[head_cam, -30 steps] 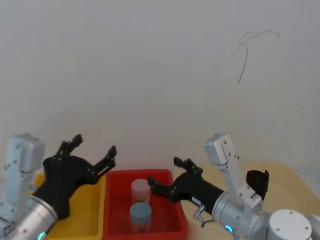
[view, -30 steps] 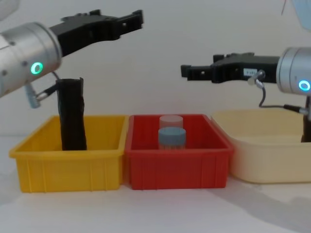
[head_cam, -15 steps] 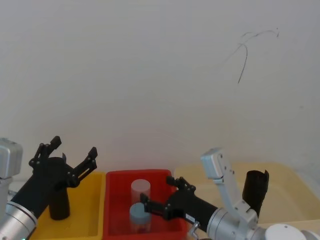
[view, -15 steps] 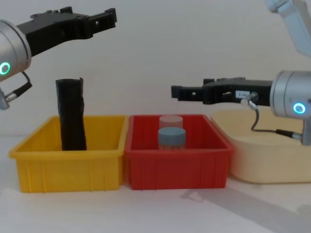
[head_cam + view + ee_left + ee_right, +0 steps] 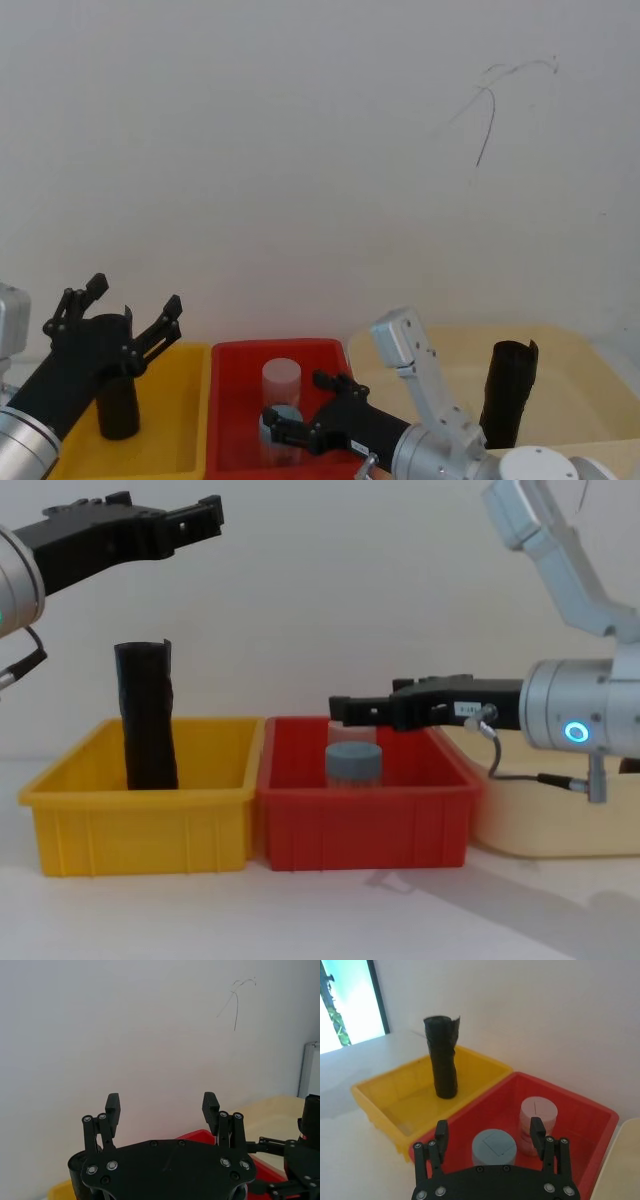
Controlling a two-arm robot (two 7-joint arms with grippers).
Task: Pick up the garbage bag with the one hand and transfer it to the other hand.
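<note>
Approach: left gripper [image 5: 136, 293], jaws spread, seemingly above garbage bag [image 5: 148, 715]; right gripper [image 5: 489, 1130], jaws spread, over red bin [image 5: 360, 820]. Next: descend, grasp.

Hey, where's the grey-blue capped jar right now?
Centre of the chest view: the grey-blue jar stands in the red bin, on the robot's side of a pale jar, with the right pincer open just above.
</note>
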